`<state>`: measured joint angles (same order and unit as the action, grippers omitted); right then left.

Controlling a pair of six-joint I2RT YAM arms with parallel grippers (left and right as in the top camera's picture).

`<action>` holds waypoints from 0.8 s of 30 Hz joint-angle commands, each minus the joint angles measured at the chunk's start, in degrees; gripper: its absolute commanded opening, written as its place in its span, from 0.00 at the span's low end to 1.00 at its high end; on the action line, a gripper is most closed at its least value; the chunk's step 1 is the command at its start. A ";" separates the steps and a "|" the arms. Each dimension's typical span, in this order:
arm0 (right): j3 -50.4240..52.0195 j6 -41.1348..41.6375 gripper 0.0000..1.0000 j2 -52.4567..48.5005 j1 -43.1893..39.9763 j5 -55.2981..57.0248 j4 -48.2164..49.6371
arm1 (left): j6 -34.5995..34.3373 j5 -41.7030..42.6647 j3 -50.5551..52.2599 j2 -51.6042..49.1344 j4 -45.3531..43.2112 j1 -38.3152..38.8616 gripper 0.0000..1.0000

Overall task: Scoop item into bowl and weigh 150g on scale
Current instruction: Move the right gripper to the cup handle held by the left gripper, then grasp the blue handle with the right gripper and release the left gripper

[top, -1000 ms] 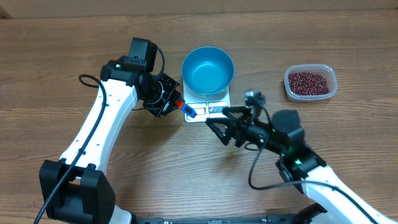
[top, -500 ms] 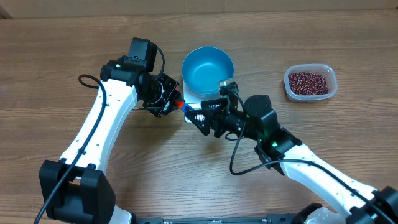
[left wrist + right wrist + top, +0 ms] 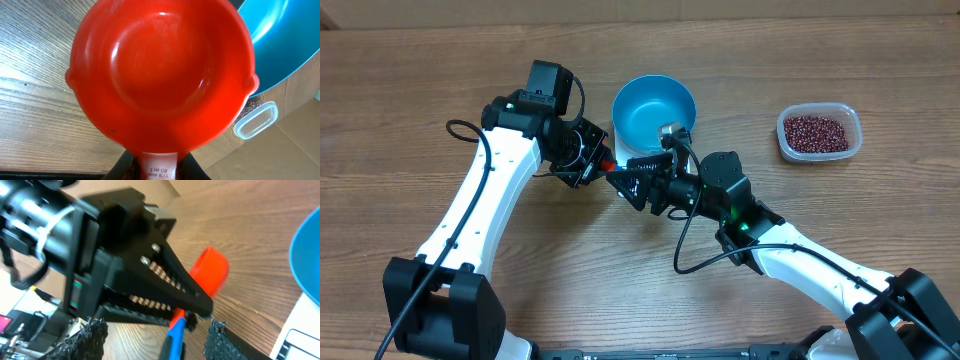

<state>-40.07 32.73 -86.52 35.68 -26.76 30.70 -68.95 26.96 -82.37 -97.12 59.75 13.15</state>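
The bright blue bowl (image 3: 655, 108) stands on the white scale (image 3: 300, 342), which my right arm mostly hides in the overhead view. My left gripper (image 3: 599, 161) is shut on the handle of a red measuring scoop (image 3: 160, 75), empty and held left of the bowl. The scoop's blue handle end (image 3: 175, 336) pokes out between the fingers of my right gripper (image 3: 626, 185), which stands open around it with a gap on each side. The dark red beans (image 3: 815, 132) lie in a clear tub at the far right.
The clear plastic tub (image 3: 820, 133) sits on the wooden table well right of the bowl, and its rim (image 3: 256, 120) shows in the left wrist view. Both arms crowd the space just in front of the scale.
My right arm has swung left across the scale, bringing its gripper around the scoop's blue handle end, and its jaws have narrowed. The left arm and the scoop have stayed put.
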 commanded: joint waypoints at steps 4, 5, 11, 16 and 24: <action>-1.70 3.54 0.61 -0.35 0.33 0.20 0.96 | -0.96 -0.55 -1.31 1.66 -0.46 0.39 0.04; -1.70 3.78 0.61 -0.35 0.33 0.20 0.96 | -0.96 -0.57 -1.31 1.66 -0.48 0.39 0.04; -1.70 6.64 0.57 -0.42 0.33 0.39 0.57 | -0.96 -0.63 -1.31 1.66 -1.92 0.39 0.04; -1.70 9.31 0.56 -0.52 0.33 1.27 -0.33 | -0.96 -2.43 -1.31 1.66 -2.91 0.52 0.04; -2.84 12.04 0.54 -3.93 0.33 1.68 -0.17 | -0.96 -6.49 -1.31 1.66 -5.81 3.30 0.04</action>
<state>-40.53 42.85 -88.29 35.73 -25.96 30.37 -69.12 23.40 -82.39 -97.12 55.16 14.81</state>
